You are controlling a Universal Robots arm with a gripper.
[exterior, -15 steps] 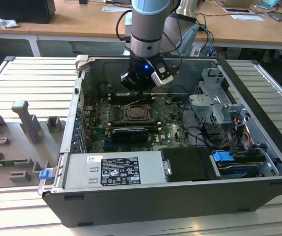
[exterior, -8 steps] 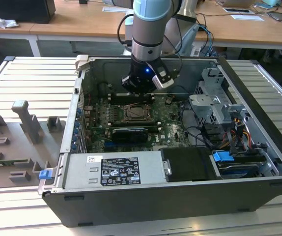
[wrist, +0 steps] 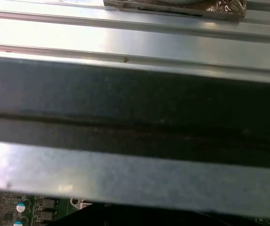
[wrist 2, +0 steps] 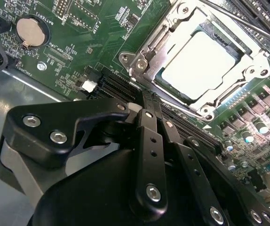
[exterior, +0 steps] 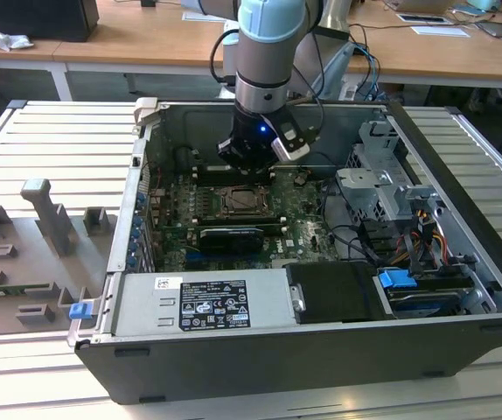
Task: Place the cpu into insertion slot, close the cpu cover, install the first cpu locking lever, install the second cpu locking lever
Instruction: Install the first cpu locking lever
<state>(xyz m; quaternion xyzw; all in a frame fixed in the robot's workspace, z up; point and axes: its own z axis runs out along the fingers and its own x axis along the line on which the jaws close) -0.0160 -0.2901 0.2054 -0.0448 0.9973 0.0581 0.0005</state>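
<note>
The pale square metal-faced cpu [wrist 2: 198, 63] lies in the socket under the silver cut-out cpu cover [wrist 2: 172, 23], just beyond the black gripper [wrist 2: 149, 106].

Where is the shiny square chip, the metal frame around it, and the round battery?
cpu [wrist 2: 198, 63], second wrist view, middle of its pale metal face.
cpu cover [wrist 2: 146, 49], second wrist view, on its silver side bar.
round battery [wrist 2: 32, 31], second wrist view, centre of its top.
</note>
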